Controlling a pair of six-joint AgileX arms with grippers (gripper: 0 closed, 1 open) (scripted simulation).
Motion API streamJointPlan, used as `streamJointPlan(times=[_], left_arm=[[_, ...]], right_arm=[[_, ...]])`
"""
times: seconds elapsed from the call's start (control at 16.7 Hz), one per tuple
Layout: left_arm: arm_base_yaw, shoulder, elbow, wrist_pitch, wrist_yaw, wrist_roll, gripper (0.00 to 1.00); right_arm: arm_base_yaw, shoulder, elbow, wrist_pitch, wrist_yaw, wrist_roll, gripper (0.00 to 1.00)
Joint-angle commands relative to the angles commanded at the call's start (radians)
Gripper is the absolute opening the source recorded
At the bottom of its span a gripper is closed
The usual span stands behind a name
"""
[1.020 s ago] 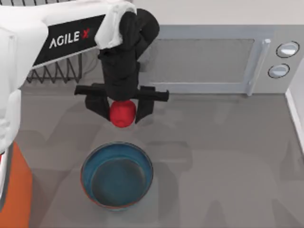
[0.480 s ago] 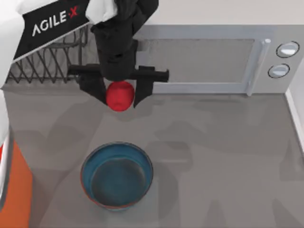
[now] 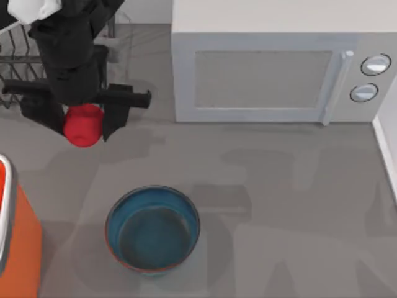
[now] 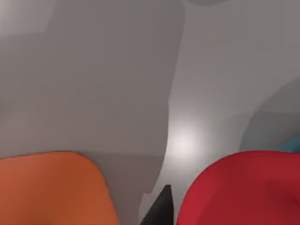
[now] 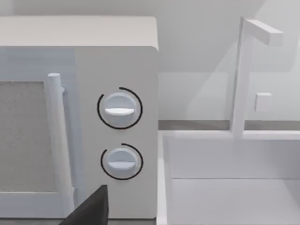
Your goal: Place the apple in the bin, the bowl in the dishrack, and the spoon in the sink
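Our left gripper (image 3: 84, 121) is clenched on the apple (image 3: 83, 126), holding it up in the air at the far left of the table. It hangs just in front of the dishrack (image 3: 18, 59). The bin (image 3: 15, 239) sits at the near left edge, nearer to us than the apple. In the left wrist view the apple (image 4: 241, 187) looks big and red, and an orange corner of the bin (image 4: 51, 187) is close beside it.

The bowl (image 3: 152, 228) stands on the table (image 3: 279, 205), near the middle and well apart from the apple. The microwave (image 3: 273, 74) stands at the far side. In the right wrist view the microwave (image 5: 117, 122) is beside the white sink (image 5: 229, 178), and a dark tip that is probably part of our right gripper (image 5: 91, 206) pokes in; we cannot tell how its fingers stand.

What could go wrong? The apple is round and smooth, so it could slip out if the arm swings fast. If we let go too soon, it would hit the rim of the bin or the table and roll away. The arm could also bump the dishrack behind it.

We can read no writing here. The two microwave knobs (image 3: 370, 77) have no words.
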Motion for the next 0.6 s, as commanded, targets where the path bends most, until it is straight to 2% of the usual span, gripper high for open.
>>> streamJointPlan(times=[0.36, 0.6], left_arm=[[0.207, -0.446, -0.39, -0.039, -0.107, 0.169, 0.0], [0.298, -0.605, -0.541, -0.051, -0.152, 0.244, 0.0]], right_arm=[[0.0, 0.0, 0.0, 0.0, 0.0, 0.0, 1.0], [0.0, 0.0, 0.0, 0.0, 0.0, 0.0, 1.0]])
